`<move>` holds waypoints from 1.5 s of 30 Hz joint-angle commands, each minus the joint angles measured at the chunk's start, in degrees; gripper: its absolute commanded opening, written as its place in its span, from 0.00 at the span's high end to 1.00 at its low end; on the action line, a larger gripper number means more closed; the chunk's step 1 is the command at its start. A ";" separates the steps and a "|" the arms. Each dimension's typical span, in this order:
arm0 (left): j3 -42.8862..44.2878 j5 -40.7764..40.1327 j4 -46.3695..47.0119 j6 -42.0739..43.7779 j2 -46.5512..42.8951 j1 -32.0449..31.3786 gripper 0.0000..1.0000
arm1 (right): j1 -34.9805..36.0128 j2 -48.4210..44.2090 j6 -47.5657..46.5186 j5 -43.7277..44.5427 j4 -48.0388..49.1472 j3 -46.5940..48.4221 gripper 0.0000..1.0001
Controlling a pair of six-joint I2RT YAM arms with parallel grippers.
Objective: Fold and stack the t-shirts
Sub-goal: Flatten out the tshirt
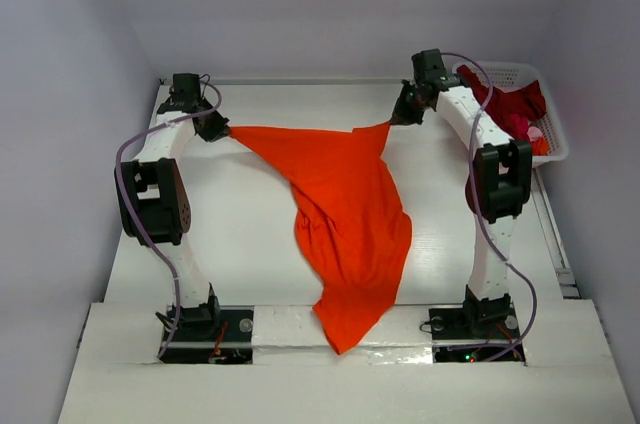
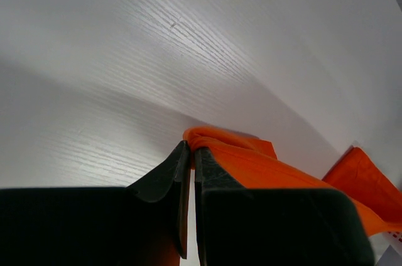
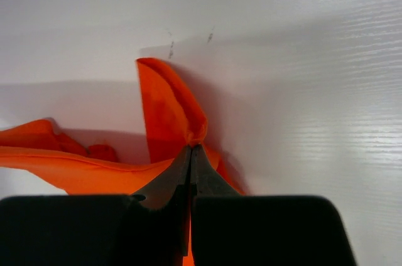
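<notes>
The bright orange t-shirt (image 1: 345, 214) hangs stretched between both arms over the far half of the table, its lower part trailing down past the near edge. My left gripper (image 1: 216, 128) is shut on its left corner, and the pinched cloth (image 2: 229, 150) bunches at the fingertips (image 2: 191, 150). My right gripper (image 1: 400, 114) is shut on the right corner, with an orange flap (image 3: 166, 106) standing up from the tips (image 3: 191, 148). Dark red t-shirts (image 1: 510, 104) lie heaped in the basket at the far right.
A white lattice basket (image 1: 550, 134) stands at the far right corner beside the right arm. The white table (image 1: 250, 214) shows under and around the shirt. Walls close in on the left, right and far sides.
</notes>
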 commanded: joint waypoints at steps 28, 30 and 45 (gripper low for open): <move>20.99 3.14 -7.92 -0.97 -0.38 0.01 1.00 | -1.77 -6.69 -4.24 0.15 -9.67 21.38 1.00; 20.72 2.70 -8.10 -0.79 -0.38 0.01 1.00 | -1.77 -8.27 -4.07 -1.33 -7.05 16.80 1.00; 19.93 2.00 -8.19 -0.79 -0.21 0.01 1.00 | 2.62 -16.19 -3.89 -8.71 -1.84 -2.38 1.00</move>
